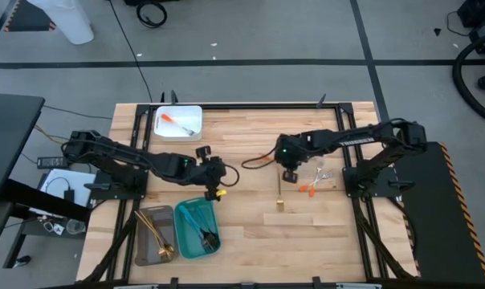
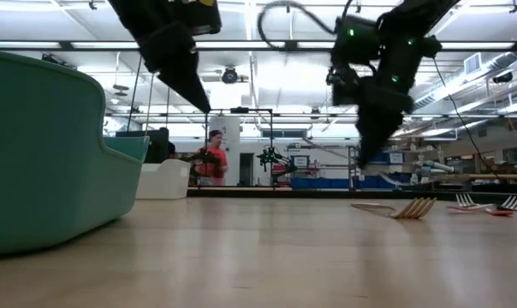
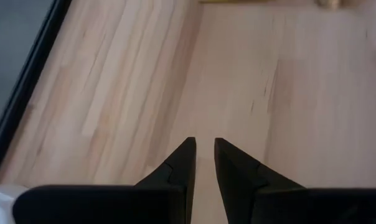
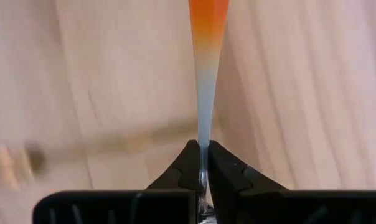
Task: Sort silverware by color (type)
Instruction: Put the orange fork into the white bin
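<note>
The silverware lies in several places in the high view: an orange piece [image 1: 172,120] with a silver head in the white tray [image 1: 196,111] at the table's far edge, gold pieces [image 1: 156,238] in the grey tray [image 1: 140,241], teal pieces [image 1: 201,229] in the teal tray [image 1: 181,241] beside it, a gold fork [image 1: 280,201] alone on the bare wood, and orange and silver pieces [image 1: 313,186] loose near the right arm's base. Also from above, the left gripper [image 1: 220,193] hangs just past the teal tray's far end, and the right gripper [image 1: 290,177] hangs near mid-table, above the gold fork's handle end. In the low view the left gripper [image 2: 203,104] points down, clear of the table beside the teal tray [image 2: 36,154], its tips close together with nothing between them; the right gripper [image 2: 367,154] likewise hangs in the air, and the gold fork [image 2: 410,208] rests tines-up on the wood, with more forks [image 2: 490,204] farther off. A person in a red top stands in the room behind. In the left wrist view the fingers [image 3: 175,171] stand a narrow gap apart over bare wood, empty. In the right wrist view the fingers [image 4: 228,171] are pressed onto a slim utensil handle [image 4: 206,68], pale at the grip and orange farther out. No brand, label or writing can be read in any view.
</note>
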You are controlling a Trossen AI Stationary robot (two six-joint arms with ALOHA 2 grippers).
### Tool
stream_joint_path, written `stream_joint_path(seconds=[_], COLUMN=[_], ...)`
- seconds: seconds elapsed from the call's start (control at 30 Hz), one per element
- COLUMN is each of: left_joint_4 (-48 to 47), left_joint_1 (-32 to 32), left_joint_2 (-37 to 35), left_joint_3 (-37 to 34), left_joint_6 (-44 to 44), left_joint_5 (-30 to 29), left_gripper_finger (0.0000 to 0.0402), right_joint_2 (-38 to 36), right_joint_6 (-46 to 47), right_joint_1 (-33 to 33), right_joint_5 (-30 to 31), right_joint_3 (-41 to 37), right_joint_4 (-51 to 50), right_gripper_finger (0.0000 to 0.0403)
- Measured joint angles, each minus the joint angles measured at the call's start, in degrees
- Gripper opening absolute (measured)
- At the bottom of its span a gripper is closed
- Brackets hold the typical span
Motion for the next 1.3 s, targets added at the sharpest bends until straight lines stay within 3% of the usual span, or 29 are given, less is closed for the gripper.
stream_joint_path(seconds=[0.23,0.5,0.77,0.97,1.17,1.3], left_joint_4=[17.1,33.0,45.5,56.9,67.7,70.7], left_joint_1=[0.0,2.0,4.4,4.3,3.3,3.3], left_joint_2=[0.0,0.0,0.0,1.8,5.6,7.2], left_joint_3=[-5.6,-7.6,-7.6,-7.6,-7.6,-7.6], left_joint_6=[-1.3,-0.5,3.2,10.0,17.8,18.4], left_joint_5=[-3.4,-10.1,-12.2,-13.2,-13.2,-14.2], left_gripper_finger=[0.0066,0.0069,0.0143,0.0184,0.0177,0.0173], right_joint_2=[-0.3,-0.3,-0.3,-0.3,1.0,3.1], right_joint_6=[6.1,3.9,-2.5,-7.3,-10.7,-11.3], right_joint_1=[3.8,7.8,12.4,15.0,16.7,17.0], right_joint_5=[10.2,22.2,35.0,39.0,41.0,41.2], right_joint_3=[0.0,0.0,0.0,0.0,0.0,0.0], right_joint_4=[17.9,35.4,45.6,49.5,54.1,57.7], right_gripper_finger=[0.0026,0.0026,0.0026,0.0026,0.0024,0.0024])
